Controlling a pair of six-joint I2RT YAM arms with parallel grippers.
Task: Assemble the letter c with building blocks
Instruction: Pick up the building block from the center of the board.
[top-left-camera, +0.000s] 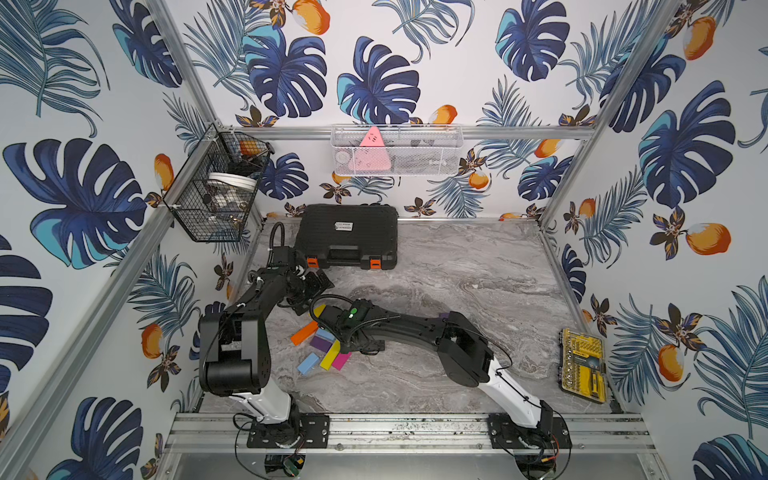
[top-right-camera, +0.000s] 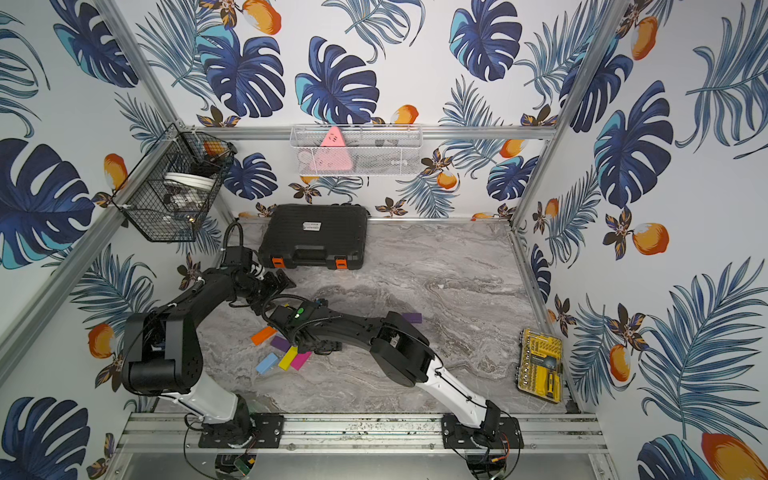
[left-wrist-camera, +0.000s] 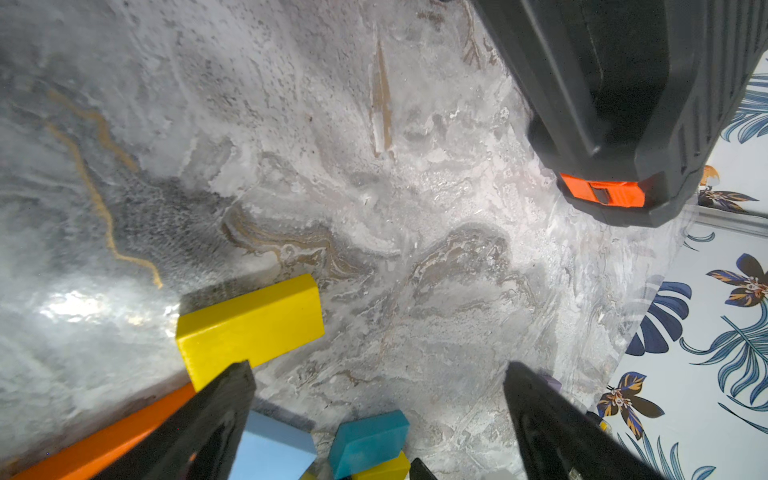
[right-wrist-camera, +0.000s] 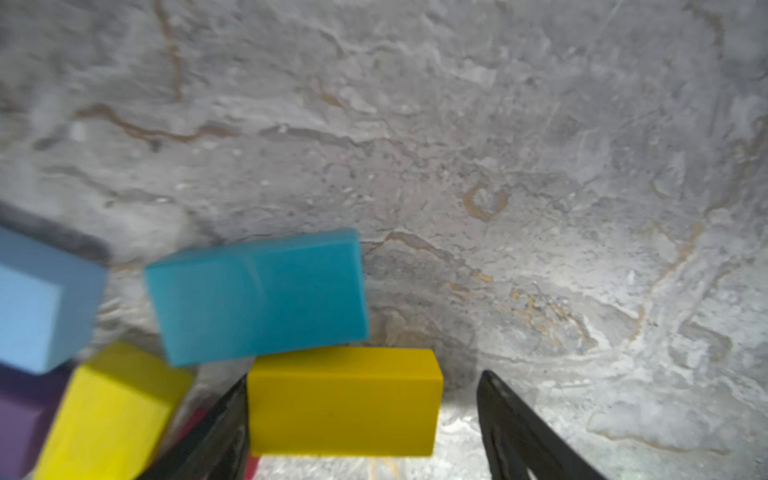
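In both top views I see the blocks (top-left-camera: 322, 343) (top-right-camera: 280, 343) bunched on the table (top-left-camera: 457, 291) at the lower left-centre of the frame, under the right arm's tip, with the black case (top-left-camera: 347, 235) above them. In the left wrist view my left tool (left-wrist-camera: 378, 370) stands wide open over bare table, a yellow block (left-wrist-camera: 249, 328) just beside one finger. In the right wrist view my right tool (right-wrist-camera: 363, 380) sits open around a darker yellow block (right-wrist-camera: 345, 403), one finger touching it and the other apart, with a teal block (right-wrist-camera: 257, 295) touching its far side.
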